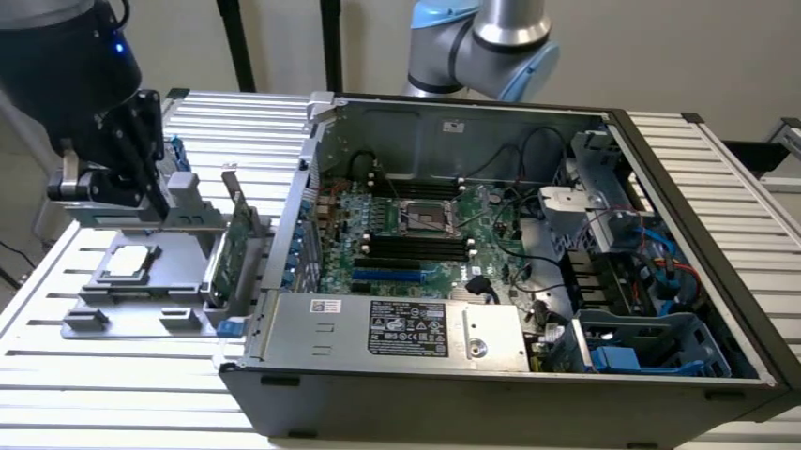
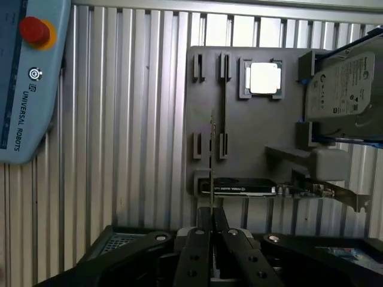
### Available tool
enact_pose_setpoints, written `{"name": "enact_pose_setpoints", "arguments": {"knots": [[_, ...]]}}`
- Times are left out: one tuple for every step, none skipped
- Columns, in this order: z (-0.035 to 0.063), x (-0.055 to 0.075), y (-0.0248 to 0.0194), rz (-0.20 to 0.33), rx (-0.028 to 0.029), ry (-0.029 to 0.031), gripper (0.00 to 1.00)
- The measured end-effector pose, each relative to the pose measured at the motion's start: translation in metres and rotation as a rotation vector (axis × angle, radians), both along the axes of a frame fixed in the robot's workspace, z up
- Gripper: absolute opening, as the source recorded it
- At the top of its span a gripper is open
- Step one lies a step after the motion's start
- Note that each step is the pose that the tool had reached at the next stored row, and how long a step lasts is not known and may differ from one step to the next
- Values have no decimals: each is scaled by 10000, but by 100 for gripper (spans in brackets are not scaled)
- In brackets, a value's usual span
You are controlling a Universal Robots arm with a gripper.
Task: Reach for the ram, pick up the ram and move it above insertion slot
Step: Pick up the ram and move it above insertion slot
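gripper (image 2: 212,222) jaws clamped on the ram (image 2: 212,161), thin stick held edge-on above grey fixture tray (image 2: 251,137), left of open computer case (image 1: 501,281), CPU chip (image 2: 264,78) and hard drive (image 2: 341,89) on tray

The fixture tray (image 1: 138,309) lies at the exterior view's left of the computer case (image 1: 501,375).
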State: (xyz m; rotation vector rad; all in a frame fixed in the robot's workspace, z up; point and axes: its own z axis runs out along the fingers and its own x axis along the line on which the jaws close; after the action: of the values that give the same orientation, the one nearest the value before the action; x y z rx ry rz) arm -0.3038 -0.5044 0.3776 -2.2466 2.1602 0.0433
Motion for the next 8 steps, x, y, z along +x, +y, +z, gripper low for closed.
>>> {"name": "enact_pose_setpoints", "arguments": {"knots": [[41,46,0,0,4,1,13],[78,91,0,0,9,3,13],[110,137,0,1,17,2,13],[140,183,0,1,26,2,13],[166,231,0,0,40,3,13],[183,275,0,-1,60,4,13],[196,320,0,0,84,4,13],[203,367,0,1,118,3,13]]}}
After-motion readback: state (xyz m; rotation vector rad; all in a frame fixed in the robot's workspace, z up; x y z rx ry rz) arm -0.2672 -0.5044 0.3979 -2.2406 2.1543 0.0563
